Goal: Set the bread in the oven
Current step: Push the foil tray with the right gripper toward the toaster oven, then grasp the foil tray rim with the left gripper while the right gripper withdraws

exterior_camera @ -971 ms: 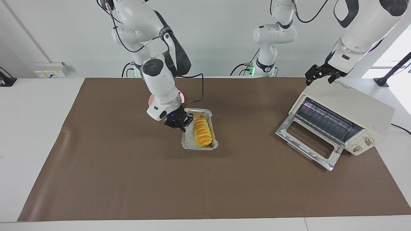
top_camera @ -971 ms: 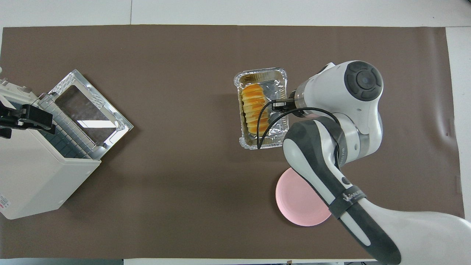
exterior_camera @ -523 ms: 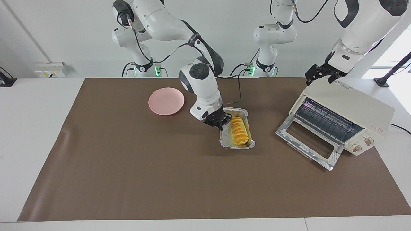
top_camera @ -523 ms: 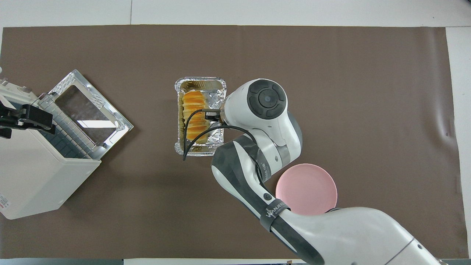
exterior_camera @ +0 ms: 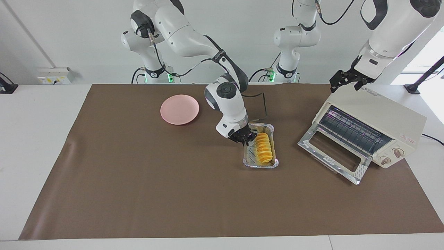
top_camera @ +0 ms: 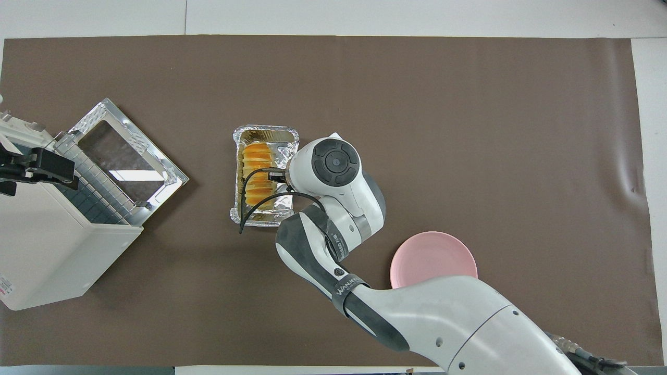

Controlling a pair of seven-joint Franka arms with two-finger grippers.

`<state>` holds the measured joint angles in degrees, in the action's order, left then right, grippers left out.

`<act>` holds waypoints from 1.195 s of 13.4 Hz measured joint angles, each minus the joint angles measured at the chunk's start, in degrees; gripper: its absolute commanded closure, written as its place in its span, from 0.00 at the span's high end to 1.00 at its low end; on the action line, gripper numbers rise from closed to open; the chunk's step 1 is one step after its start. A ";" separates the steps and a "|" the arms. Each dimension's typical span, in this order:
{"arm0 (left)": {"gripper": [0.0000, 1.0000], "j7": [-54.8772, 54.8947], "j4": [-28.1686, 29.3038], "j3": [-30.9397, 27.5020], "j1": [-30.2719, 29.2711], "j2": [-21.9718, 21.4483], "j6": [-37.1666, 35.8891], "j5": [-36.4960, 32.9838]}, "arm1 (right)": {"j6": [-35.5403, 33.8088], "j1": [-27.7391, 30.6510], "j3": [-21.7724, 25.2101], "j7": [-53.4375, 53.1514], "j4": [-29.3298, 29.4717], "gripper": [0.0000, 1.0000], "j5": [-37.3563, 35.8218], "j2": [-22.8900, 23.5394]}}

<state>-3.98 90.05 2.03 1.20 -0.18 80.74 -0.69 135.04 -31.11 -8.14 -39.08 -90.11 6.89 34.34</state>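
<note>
The golden ridged bread (exterior_camera: 263, 148) lies in a silver foil tray (exterior_camera: 260, 165) on the brown mat, between the pink plate and the oven. My right gripper (exterior_camera: 245, 139) is opening at the tray's long rim on the right arm's side. In the overhead view the bread (top_camera: 257, 174) and the tray (top_camera: 266, 134) show beside the right wrist, which hides the fingers. The cream-white oven (exterior_camera: 378, 114) stands at the left arm's end with its glass door (exterior_camera: 333, 156) dropped open and the wire rack showing. My left gripper (exterior_camera: 347, 80) rests at the oven's top edge.
A round pink plate (exterior_camera: 179, 109) lies on the mat toward the right arm's end, nearer to the robots than the tray. The brown mat (exterior_camera: 138, 194) covers most of the table. The oven (top_camera: 47, 250) is angled, its open door (top_camera: 125, 151) facing the tray.
My right gripper has carried the foil tray with the bread from beside the pink plate toward the oven. The left gripper and the oven have not moved.
</note>
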 measured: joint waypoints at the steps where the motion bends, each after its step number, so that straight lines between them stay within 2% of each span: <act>1: 1.00 0.00 0.00 0.00 0.00 0.00 0.00 0.00 | -2.31 0.06 0.20 0.00 1.28 1.00 -1.62 -0.20; 4: 1.00 0.00 0.00 0.00 0.00 0.00 0.00 0.00 | -8.61 2.10 0.76 0.89 3.99 1.00 -3.78 -4.12; 7: 1.00 -2.33 0.00 0.68 1.16 -0.01 2.34 0.02 | -18.81 8.89 1.01 11.79 4.06 1.00 -3.97 -12.34; 11: 1.00 -12.01 0.32 1.60 10.03 0.73 10.21 0.18 | -31.80 20.66 1.16 29.66 2.94 1.00 -3.94 -21.78; 14: 1.00 -13.18 0.55 1.74 14.88 4.32 15.66 3.27 | -38.20 25.87 1.16 34.96 2.06 1.00 -4.05 -26.67; 16: 1.00 -13.58 0.99 1.73 18.83 8.80 20.04 4.01 | -41.68 28.55 1.14 35.07 0.21 1.00 -4.30 -29.97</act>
<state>-17.55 91.04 3.76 20.04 8.62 100.78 3.31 93.36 -2.56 -7.00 -4.01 -89.91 2.59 4.38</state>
